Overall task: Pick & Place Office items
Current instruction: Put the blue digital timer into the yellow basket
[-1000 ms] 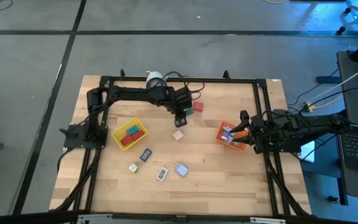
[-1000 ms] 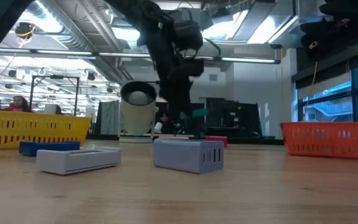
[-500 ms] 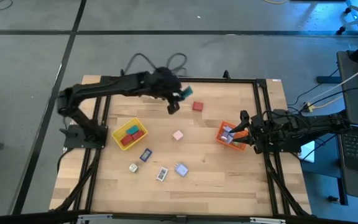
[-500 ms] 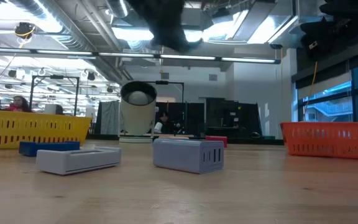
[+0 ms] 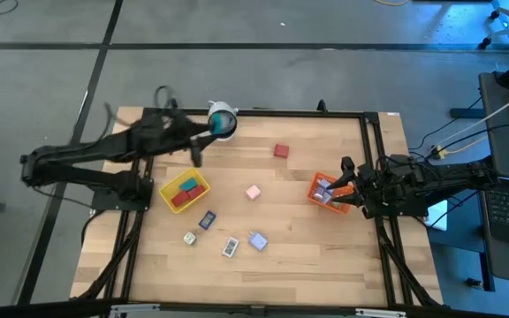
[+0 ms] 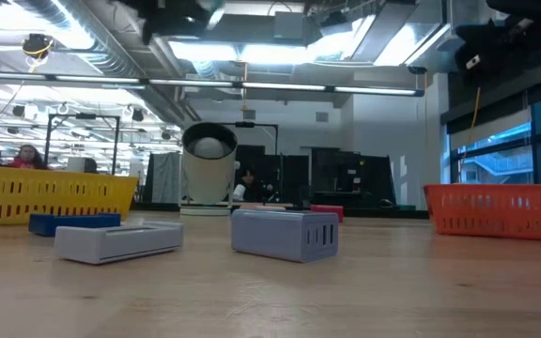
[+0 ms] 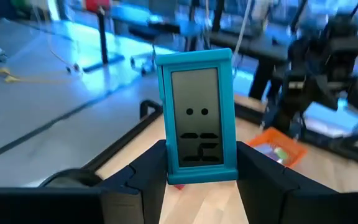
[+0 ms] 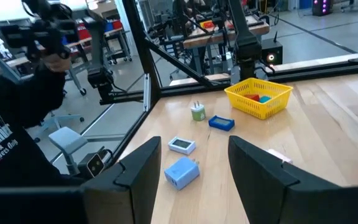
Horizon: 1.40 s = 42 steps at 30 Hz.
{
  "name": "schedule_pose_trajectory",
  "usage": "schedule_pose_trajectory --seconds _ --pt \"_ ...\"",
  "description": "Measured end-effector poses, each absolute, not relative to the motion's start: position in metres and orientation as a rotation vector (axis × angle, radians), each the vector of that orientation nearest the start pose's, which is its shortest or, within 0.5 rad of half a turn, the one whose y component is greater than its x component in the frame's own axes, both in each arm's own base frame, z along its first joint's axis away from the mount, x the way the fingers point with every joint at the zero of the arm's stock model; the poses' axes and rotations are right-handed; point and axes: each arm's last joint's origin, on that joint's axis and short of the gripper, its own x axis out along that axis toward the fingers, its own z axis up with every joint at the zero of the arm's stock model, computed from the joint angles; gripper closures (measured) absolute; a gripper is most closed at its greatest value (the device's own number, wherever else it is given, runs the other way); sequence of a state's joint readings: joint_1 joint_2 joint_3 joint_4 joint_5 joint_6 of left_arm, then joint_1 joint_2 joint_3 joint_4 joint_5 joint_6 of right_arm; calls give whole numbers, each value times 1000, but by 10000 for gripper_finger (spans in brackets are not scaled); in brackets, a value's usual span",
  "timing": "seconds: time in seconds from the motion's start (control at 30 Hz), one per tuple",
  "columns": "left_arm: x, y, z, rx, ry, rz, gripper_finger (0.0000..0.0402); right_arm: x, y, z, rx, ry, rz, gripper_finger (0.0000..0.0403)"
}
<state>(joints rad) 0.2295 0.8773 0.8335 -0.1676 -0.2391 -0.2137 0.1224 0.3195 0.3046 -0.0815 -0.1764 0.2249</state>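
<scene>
- Left gripper (image 7: 201, 163) clamps a teal piece (image 7: 197, 117) between both fingers; the piece stands upright in the grip, its face with dark markings toward the wrist camera.
- In the high view the left gripper (image 5: 199, 141) sits in the upper left of the frame, raised over the table's (image 5: 325, 256) far-left corner, just beside the white cylinder (image 5: 223, 119).
- Yellow tray (image 5: 185, 190) lies below the gripper in that view, left of centre, and already holds red and teal pieces.
- Step in hand, as judged: transport of the teal piece toward a tray; release not yet made.
- Next move, as judged: bring the gripper over the yellow tray, lower it inside the rim, then part the fingers. Clear the cylinder on the way.
- Loose pieces on the table: red (image 5: 280, 151), pink (image 5: 253, 192), dark blue (image 5: 207, 220), pale blue (image 5: 257, 239), and two small white ones at lower centre.
- Right gripper (image 5: 350, 188) waits at the right-hand edge of the orange tray (image 5: 318, 192), right of centre; its fingers (image 8: 138, 167) stand apart with nothing between them.
</scene>
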Motion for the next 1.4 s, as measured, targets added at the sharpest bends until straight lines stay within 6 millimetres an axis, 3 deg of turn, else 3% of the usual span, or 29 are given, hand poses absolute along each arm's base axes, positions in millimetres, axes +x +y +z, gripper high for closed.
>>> schedule_pose_trajectory --seconds 0.23,0.5,0.93,1.4 --pt "133 22 307 -248 72 451 242 110 19 235 228 110 288 215" --pt "108 7 272 -304 160 409 244 110 19 241 226 50 292 215" --pt "103 -4 237 -380 527 400 244 111 15 243 284 18 182 215" --pt "123 -12 204 -468 860 542 243 111 16 243 268 17 190 215"
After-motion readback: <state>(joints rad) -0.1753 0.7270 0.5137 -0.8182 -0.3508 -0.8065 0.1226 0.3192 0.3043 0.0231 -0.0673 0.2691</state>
